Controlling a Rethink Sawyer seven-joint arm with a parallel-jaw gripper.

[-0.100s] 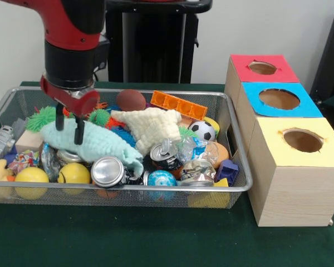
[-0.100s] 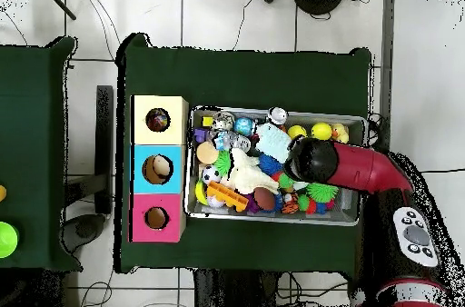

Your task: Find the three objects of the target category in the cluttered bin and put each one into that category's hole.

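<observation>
My gripper (image 1: 68, 127) hangs over the left part of the wire bin (image 1: 172, 189). Its two black fingers (image 1: 59, 118) stand apart, open, with their tips at the top of a mint-green cloth (image 1: 94, 146). From overhead the arm's head (image 2: 309, 160) hides the fingers. The bin holds a cream cloth (image 1: 150, 127), three drink cans (image 1: 108, 171) (image 1: 166, 153) (image 1: 197, 171), yellow balls (image 1: 74, 173), a soccer ball (image 1: 202, 131), a brown ball (image 1: 131, 100), an orange block (image 1: 178, 104) and green spiky balls (image 1: 43, 115). Right of the bin stand the red (image 1: 262, 68), blue (image 1: 279, 99) and yellow (image 1: 302, 140) hole boxes.
The three boxes press against the bin's right side in a row. From overhead each hole (image 2: 157, 120) shows something inside. The red arm (image 2: 363, 169) reaches over the bin's rim (image 2: 272, 111). Green cloth covers the table (image 1: 128, 233).
</observation>
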